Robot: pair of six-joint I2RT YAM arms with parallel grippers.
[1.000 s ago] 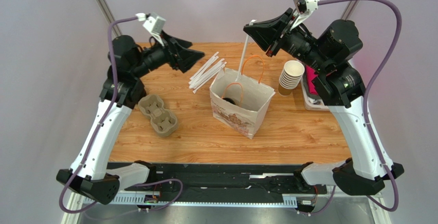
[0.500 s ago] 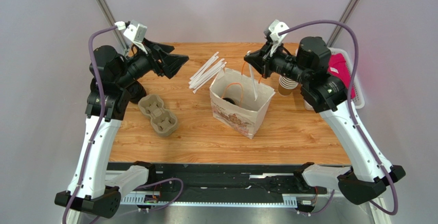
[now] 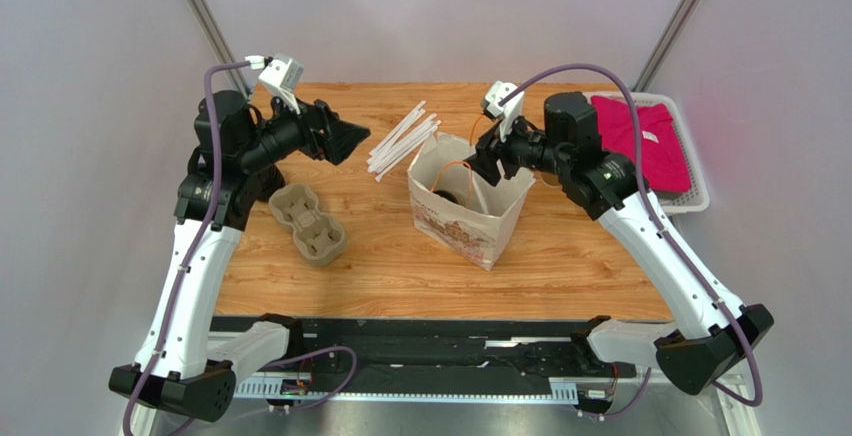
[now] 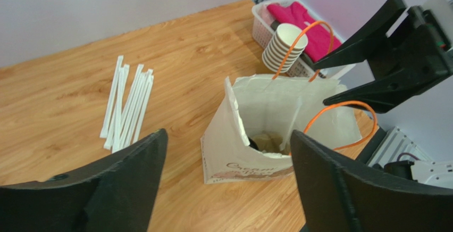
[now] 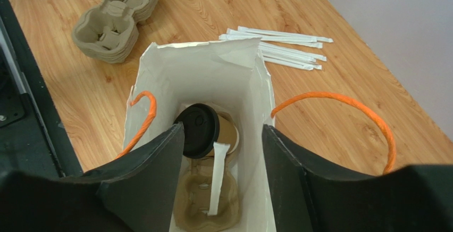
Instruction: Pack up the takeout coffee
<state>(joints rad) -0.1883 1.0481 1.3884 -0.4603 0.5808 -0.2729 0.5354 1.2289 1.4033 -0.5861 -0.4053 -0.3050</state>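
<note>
I'm working in a robot test cell staged as a café counter: plain grey panels (image 3: pixel 90 156) and metal posts (image 3: pixel 200 16) around a wood-grain worktop (image 3: pixel 580 256). On it lie wrapped straws (image 3: pixel 400 141), pulp cup trays (image 3: pixel 307 223) and a paper bag (image 3: pixel 470 218). Both arms are bolted to a black rail (image 3: pixel 430 341).

right pincer (image 5: pixel 222 131) lowered to the paper bag (image 5: pixel 207 77) mouth, jaws now parted, wrapped straw (image 5: pixel 217 179) dropped inside

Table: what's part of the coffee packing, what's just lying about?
Job:
takeout coffee
paper bag
pulp tray inside the bag
wrapped straw inside the bag

Lying about:
loose straws
stacked pulp trays beside the bag
cup stack
basket
pink cloth
</note>
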